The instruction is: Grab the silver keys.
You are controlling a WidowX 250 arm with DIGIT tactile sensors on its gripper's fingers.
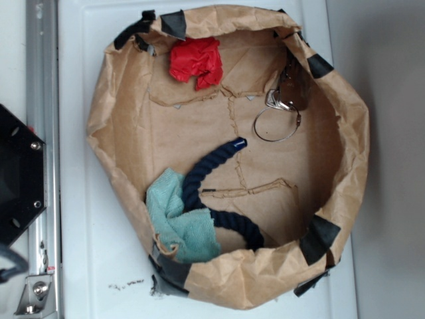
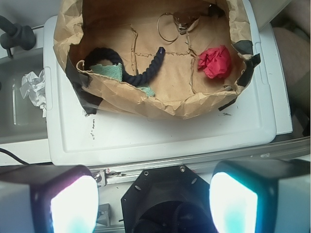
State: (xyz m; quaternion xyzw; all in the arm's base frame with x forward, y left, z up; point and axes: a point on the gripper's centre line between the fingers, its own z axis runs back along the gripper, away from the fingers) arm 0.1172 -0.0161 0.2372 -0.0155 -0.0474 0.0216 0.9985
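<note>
The silver keys [image 1: 287,100] lie inside a brown paper-lined basket [image 1: 119,119], against its right wall, with the thin wire ring spread toward the middle. In the wrist view the silver keys [image 2: 181,22] show at the far top edge of the basket [image 2: 160,104]. My gripper [image 2: 154,204] is open and empty, its two pale pads [image 2: 73,206] wide apart. It hangs above the black robot base [image 2: 163,194], well short of the basket. The gripper is out of the exterior view.
A dark blue rope [image 1: 212,189] curves through the basket's lower middle over a teal cloth [image 1: 182,222]. A red crumpled cloth [image 1: 196,61] lies at the top. The basket sits on a white lid [image 2: 160,136]. The black base [image 1: 16,176] stands at left. Crumpled white paper [image 2: 33,87] lies beside the lid.
</note>
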